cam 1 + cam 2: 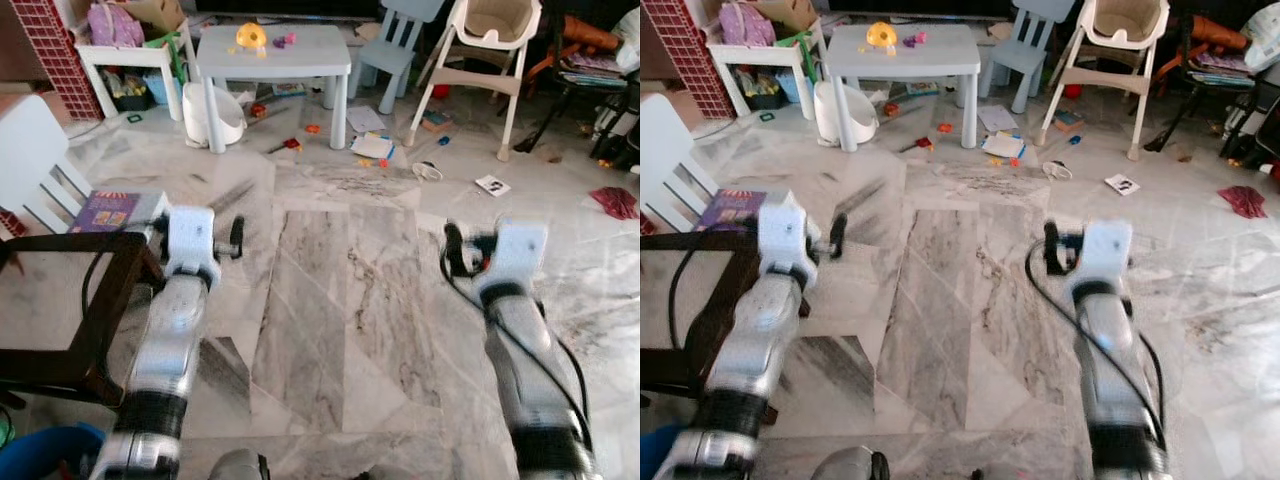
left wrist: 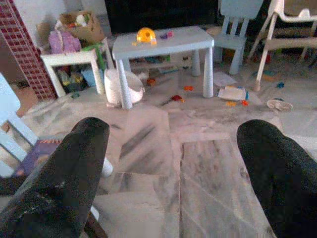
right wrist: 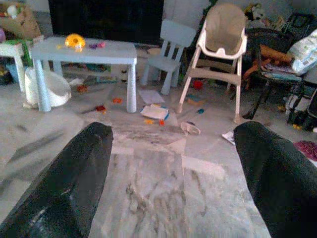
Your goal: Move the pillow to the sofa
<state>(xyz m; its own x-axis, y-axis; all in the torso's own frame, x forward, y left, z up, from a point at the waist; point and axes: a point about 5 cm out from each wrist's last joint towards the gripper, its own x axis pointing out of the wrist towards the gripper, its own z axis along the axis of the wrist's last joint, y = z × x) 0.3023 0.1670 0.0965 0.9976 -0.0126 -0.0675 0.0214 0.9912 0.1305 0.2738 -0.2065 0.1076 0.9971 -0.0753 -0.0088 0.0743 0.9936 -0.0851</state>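
Observation:
Both silver arms reach forward over a grey marble floor [image 1: 340, 300], and they look blurred in the eye views. My left gripper [image 2: 173, 163] is open, its two black fingers [image 2: 69, 178] spread wide with nothing between them. My right gripper [image 3: 173, 163] is likewise open and empty, with its fingers [image 3: 277, 173] far apart. The left wrist [image 1: 190, 240] hangs beside a dark side table, and the right wrist [image 1: 510, 255] is over bare floor.
A dark wooden side table [image 1: 60, 300] stands close at my left, beside a white chair [image 1: 30, 150] with a purple book [image 1: 105, 212] on it. Ahead are a pale blue children's table [image 1: 275, 50], a white potty [image 1: 215, 112], a high chair [image 1: 490, 40] and scattered toys and papers [image 1: 372, 145].

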